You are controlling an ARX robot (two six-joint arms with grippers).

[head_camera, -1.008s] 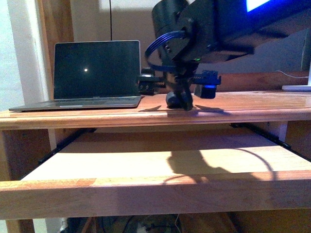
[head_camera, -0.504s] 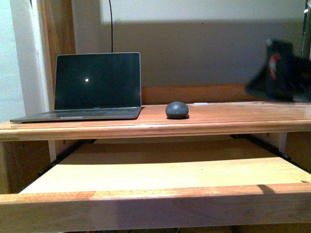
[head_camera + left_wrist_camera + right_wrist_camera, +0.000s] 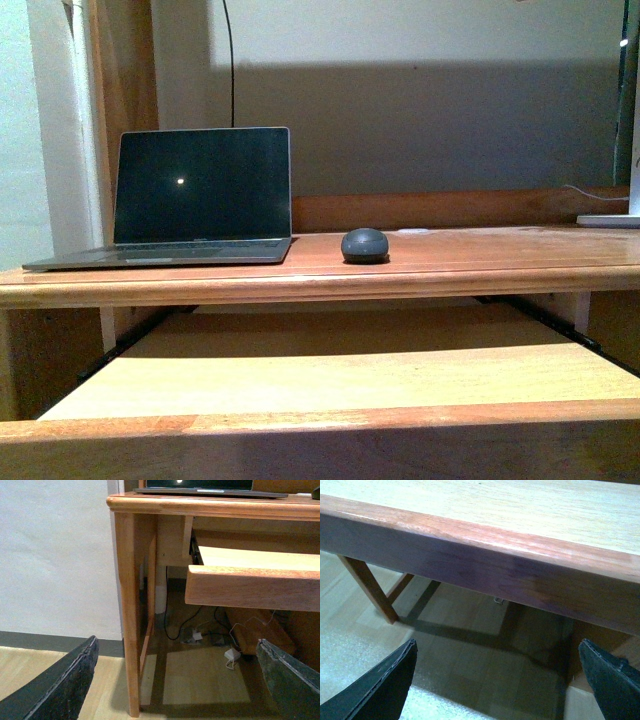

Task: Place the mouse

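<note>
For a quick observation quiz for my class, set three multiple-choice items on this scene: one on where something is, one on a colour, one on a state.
1. Where is the mouse relative to the laptop?
A. on its keyboard
B. behind its screen
C. beside it on the desk top, to its right and apart from it

2. What colour is the mouse?
A. white
B. dark grey
C. red

3. How do the left gripper and the right gripper stand?
A. both open and empty
B. both shut
C. one shut on the mouse

Answers
1 C: the front view shows bare wood between laptop and mouse.
2 B: its rounded shell shows dark grey in the front view.
3 A: each wrist view shows the fingers wide apart with nothing between them.
</note>
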